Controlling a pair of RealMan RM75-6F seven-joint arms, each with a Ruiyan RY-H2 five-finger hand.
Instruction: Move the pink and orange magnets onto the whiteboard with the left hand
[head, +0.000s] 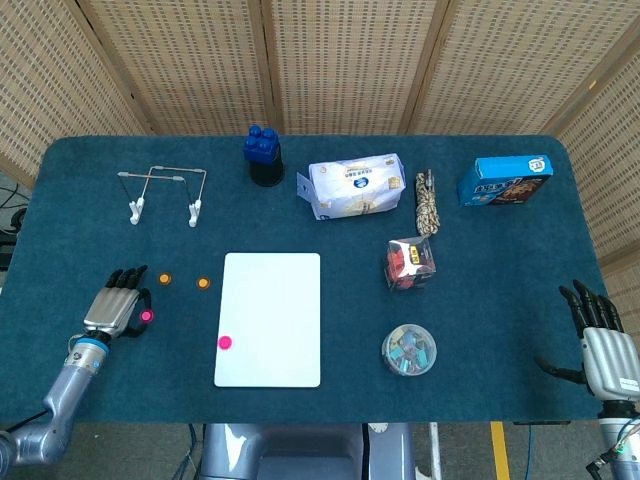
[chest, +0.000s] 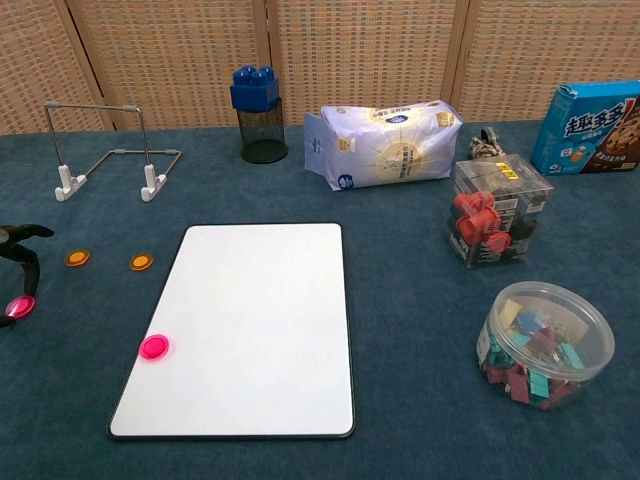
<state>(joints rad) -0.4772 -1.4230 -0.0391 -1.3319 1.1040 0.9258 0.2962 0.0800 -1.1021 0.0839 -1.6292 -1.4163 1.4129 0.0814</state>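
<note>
Between the left hand's thumb and index finger sits a pink magnet (head: 146, 316); a clumsy pinch could skid it away from the whiteboard (head: 270, 300).

Counter (head: 500, 260): matt blue cloth, napped. Whiteboard (head: 270, 310): smooth, glossy white. Pink magnets (head: 225, 342): glossy plastic. Stand (head: 165, 190): bare metal wire. Far screens (head: 340, 60): woven cane.
</note>
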